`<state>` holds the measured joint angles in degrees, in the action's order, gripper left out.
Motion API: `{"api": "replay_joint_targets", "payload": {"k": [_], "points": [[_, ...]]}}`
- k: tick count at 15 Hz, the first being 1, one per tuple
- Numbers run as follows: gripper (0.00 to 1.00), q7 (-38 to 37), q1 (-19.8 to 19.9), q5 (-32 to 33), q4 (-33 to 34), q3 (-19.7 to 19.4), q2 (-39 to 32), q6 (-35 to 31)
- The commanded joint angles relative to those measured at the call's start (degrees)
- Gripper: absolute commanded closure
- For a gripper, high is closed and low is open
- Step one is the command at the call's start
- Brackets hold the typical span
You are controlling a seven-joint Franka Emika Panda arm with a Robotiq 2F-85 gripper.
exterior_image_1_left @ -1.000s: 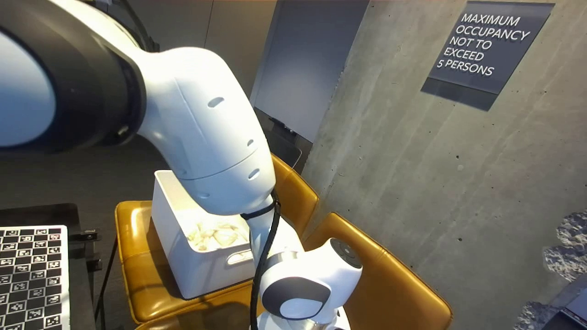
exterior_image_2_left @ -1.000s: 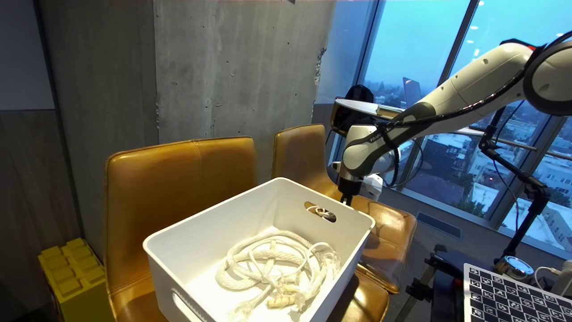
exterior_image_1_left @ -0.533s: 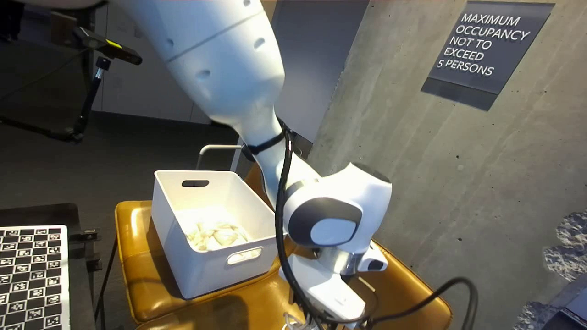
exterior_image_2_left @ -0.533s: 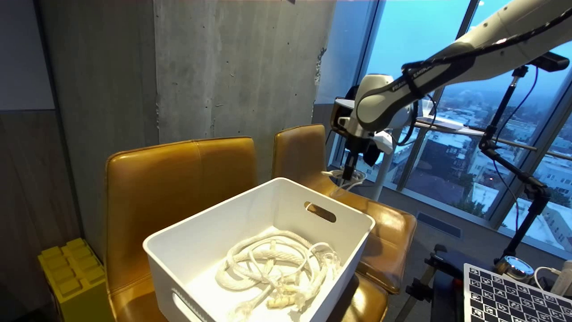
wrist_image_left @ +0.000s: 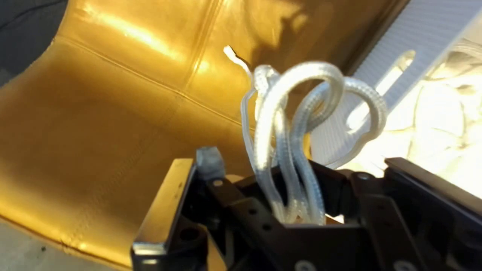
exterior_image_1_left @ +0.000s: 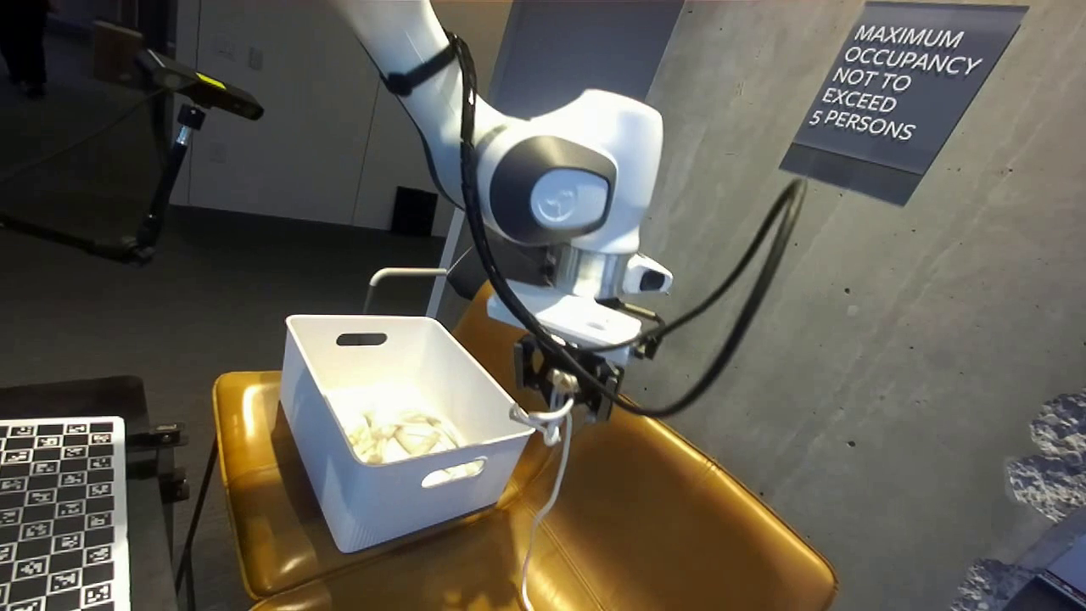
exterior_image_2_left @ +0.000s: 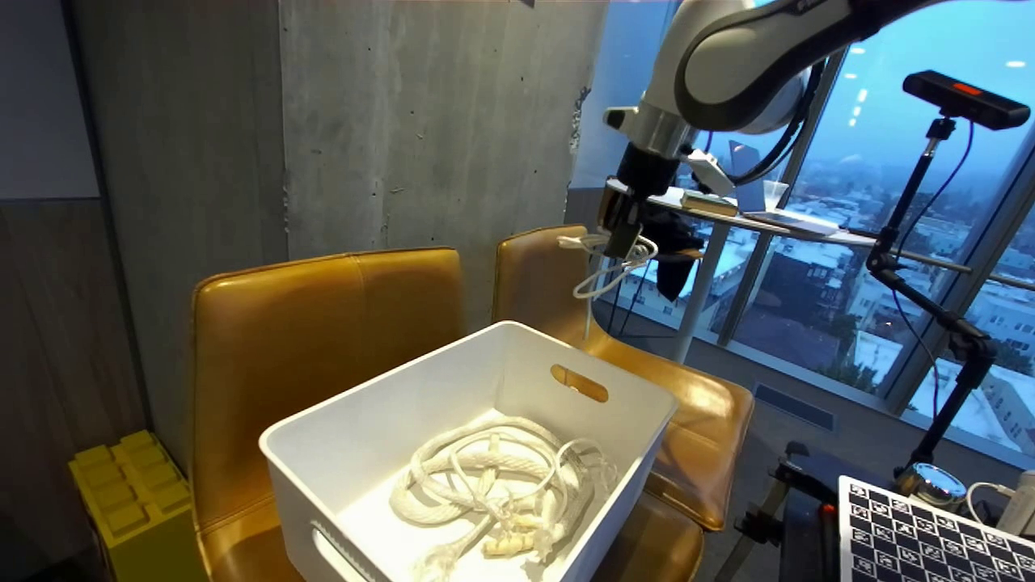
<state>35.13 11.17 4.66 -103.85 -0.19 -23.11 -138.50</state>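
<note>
While the tool (exterior_image_2_left: 621,241) pinches white cord (wrist_image_left: 263,150), bin (exterior_image_1_left: 407,502) nearby, coiled rope (exterior_image_2_left: 517,462) inside

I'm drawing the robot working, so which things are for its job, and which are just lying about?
Seem part of the job:
gripper
white braided cord it grips
probably the white plastic bin nearby
and the coiled rope inside

Just around:
checkered marker board
yellow brick-shaped box
maximum-occupancy sign
laptop
</note>
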Motion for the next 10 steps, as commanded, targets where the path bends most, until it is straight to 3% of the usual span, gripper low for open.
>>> {"api": "replay_joint_targets", "payload": {"k": [1,10], "points": [[1.0,-2.5,-3.8,0.4,-8.1,1.8,10.8,0.0],[1.0,-14.0,-17.5,1.5,-14.5,9.0,27.6,6.2]]}}
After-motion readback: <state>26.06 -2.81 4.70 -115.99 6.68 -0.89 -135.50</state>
